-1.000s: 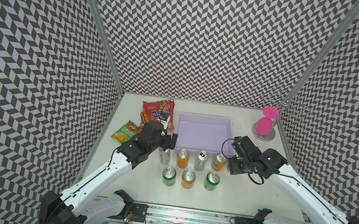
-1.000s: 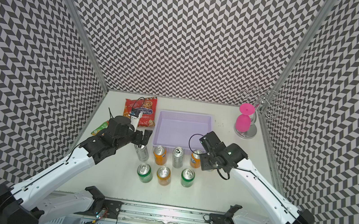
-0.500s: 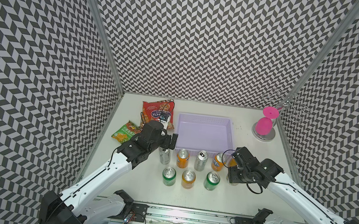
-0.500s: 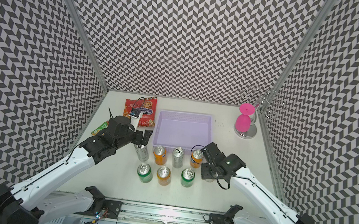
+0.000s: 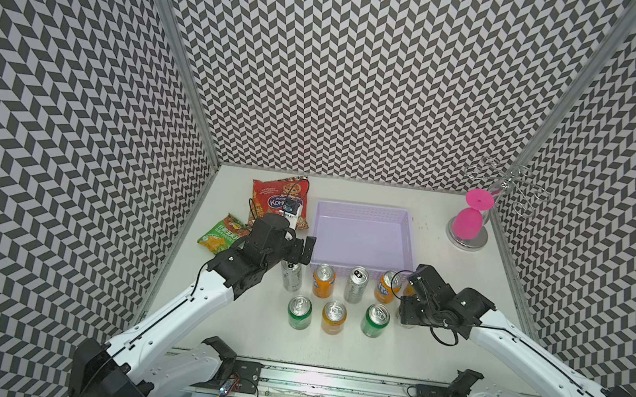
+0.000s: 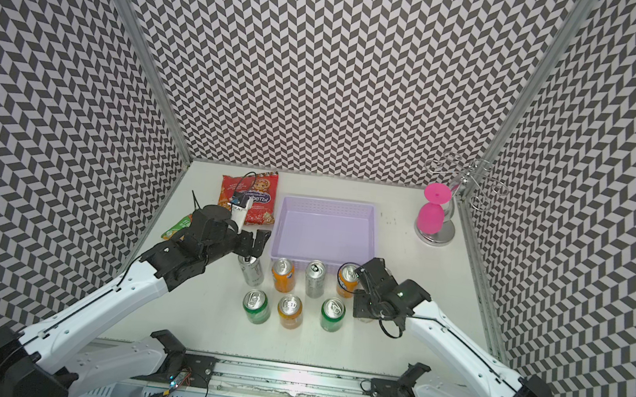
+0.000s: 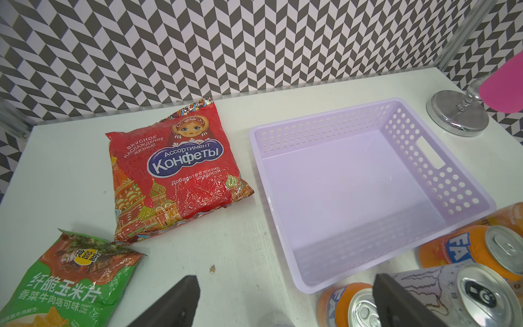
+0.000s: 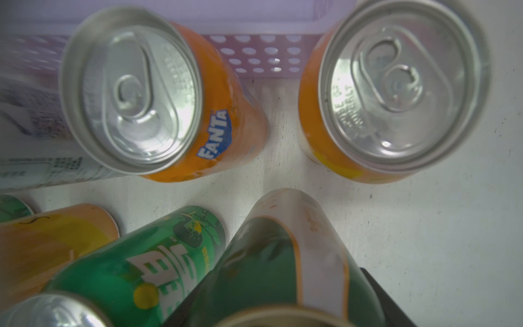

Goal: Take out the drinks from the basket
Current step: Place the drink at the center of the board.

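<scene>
Holding dark green can (image 8: 283,254), right jaws; FANTA can (image 8: 158,93); Конфеты bag (image 7: 175,175)

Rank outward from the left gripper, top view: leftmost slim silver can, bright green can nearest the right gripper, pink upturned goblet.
1. Slim silver can, under the left gripper.
2. Bright green can, front row.
3. Pink upturned goblet, far-right corner.

Cans (image 5: 356,286) in frnt of basket (image 5: 362,213)
</scene>
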Tool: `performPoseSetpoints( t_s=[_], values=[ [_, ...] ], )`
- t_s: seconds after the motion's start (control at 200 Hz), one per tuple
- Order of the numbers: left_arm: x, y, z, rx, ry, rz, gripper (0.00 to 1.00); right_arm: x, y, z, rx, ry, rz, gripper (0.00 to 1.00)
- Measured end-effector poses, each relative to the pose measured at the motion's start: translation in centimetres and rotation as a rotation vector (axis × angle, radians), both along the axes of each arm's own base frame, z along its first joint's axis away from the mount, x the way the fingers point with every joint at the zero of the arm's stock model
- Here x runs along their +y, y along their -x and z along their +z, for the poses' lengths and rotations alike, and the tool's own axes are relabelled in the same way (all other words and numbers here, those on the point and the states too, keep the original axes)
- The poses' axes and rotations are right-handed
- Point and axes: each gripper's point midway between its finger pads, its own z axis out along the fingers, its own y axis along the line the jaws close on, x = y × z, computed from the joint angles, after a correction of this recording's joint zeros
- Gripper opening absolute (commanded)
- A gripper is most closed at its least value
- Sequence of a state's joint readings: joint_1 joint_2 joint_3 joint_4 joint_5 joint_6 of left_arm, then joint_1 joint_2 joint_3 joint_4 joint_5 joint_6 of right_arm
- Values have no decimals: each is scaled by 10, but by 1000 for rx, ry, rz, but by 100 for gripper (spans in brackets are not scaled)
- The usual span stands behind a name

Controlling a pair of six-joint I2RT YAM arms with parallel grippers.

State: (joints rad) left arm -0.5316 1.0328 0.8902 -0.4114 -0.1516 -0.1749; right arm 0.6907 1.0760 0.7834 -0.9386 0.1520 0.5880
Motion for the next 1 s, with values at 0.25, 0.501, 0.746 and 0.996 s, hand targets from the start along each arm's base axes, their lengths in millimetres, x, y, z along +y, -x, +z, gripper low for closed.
performPoseSetpoints(
  t_s=[0.25,0.501,0.746,0.996],
  values=[
    [1,-1,6,-20,11,5,99,-5,7,-12,31,15,-23,63],
    [3,-2,8,-27,16,10,99,-9,11,-22,46,26,-29,66],
    [6,-1,16,-53,31,18,99,-8,10,-24,40,21,-29,76],
    [9,-2,21,-74,43,29,99,-4,5,-20,19,3,-28,83]
  ],
)
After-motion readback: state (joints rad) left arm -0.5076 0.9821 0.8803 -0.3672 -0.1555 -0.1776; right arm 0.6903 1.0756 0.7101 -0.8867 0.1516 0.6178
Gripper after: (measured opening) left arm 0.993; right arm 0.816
